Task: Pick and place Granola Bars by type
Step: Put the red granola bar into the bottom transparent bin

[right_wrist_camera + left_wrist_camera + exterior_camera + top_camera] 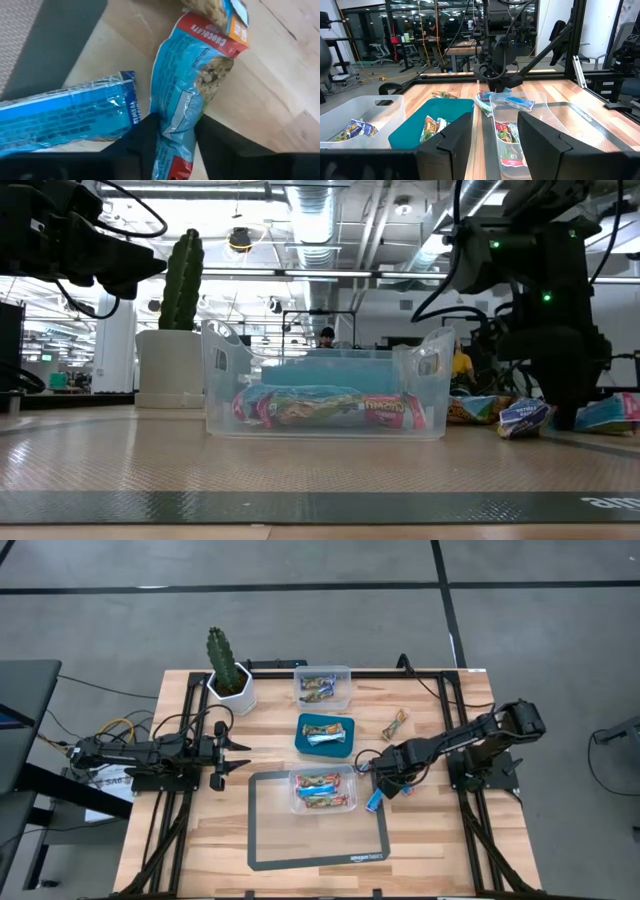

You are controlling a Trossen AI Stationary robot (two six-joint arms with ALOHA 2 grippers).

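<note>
My right gripper [387,783] points down at the table just right of the near clear bin [322,790] and is shut on a light-blue granola bar [190,85]. A second, darker blue bar [65,117] lies beside it, partly on the dark mat's edge [375,801]. A tan bar [396,724] lies loose farther back. The far clear bin [323,687], the teal bin [326,734] and the near bin hold wrapped bars. My left gripper [235,755] waits open and level at the table's left. My right gripper pinches the light-blue bar's wrapper [176,127] between its two fingers, near one end, with the foil creased there. The fingers come from above, pointing down, across the bar. The bar's other end [220,45] lies on the wooden table top.
A potted cactus [228,670] stands at the far left. The dark mat [262,840] covers the near middle, with the near bin on it. Another wrapper end [215,7] lies just past the held bar. Black frame rails run along the table's sides.
</note>
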